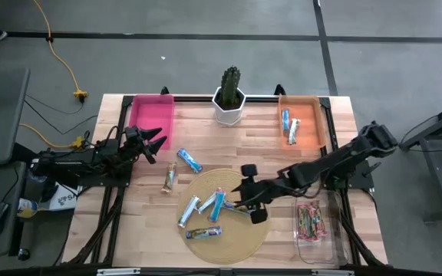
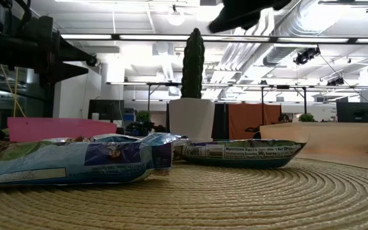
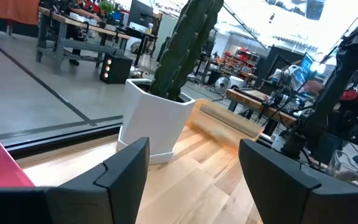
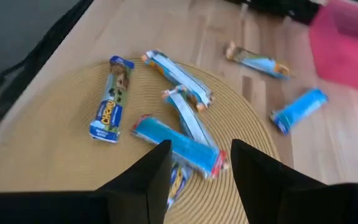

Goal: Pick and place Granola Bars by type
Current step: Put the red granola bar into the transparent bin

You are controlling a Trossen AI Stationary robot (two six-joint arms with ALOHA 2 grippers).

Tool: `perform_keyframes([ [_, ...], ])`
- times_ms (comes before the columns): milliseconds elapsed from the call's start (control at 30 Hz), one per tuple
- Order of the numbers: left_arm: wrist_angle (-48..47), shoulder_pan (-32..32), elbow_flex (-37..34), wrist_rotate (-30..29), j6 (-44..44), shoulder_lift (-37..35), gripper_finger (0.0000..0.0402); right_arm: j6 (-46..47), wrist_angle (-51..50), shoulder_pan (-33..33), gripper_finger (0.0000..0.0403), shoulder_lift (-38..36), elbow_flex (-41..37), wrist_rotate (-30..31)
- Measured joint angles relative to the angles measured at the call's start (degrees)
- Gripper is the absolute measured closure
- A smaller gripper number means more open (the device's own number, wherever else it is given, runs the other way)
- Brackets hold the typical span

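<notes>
right end effector (image 1: 236, 201) over mat (image 1: 240, 238), bars (image 1: 212, 205) clustered

From my remote station: a potted cactus (image 1: 229, 90) in a white faceted pot stands at the far edge of the wooden table (image 1: 152, 222), midway between a pink bin (image 1: 153, 120) and an orange bin (image 1: 307, 115). A round woven mat (image 1: 240, 238) lies near the table's front, a clear tray (image 1: 330, 247) just to its right. A yellow cable (image 1: 61, 57) trails across the grey floor beyond.
</notes>
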Motion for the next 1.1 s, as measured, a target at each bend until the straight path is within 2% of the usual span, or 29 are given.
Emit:
perform_keyframes([
  [133, 0.0, 0.0, 0.0, 0.0, 0.0, 0.0, 0.0156, -7.2, 2.4, -1.3, 0.0254, 3.1, 0.0, -3.3],
  [333, 0.0, 0.0, 0.0, 0.0, 0.0, 0.0, 0.0156, -15.1, 2.4, -2.8, 0.0254, 6.8, 0.0, -4.8],
  [567, 0.0, 0.0, 0.0, 0.0, 0.0, 0.0, 0.0156, -27.9, 3.1, -3.5, 0.0254, 12.6, 0.0, -2.5],
  [700, 0.0, 0.0, 0.0, 0.0, 0.0, 0.0, 0.0156, -33.3, 4.1, -3.5, 0.0254, 15.6, 0.0, 1.7],
  [900, 0.0, 0.0, 0.0, 0.0, 0.0, 0.0, 0.0156, -37.3, 7.5, -3.6, 0.0254, 17.8, 0.0, 6.3],
  [1100, 0.0, 0.0, 0.0, 0.0, 0.0, 0.0, 0.0156, -38.1, 7.6, -3.7, 0.0253, 17.8, 0.0, 4.7],
])
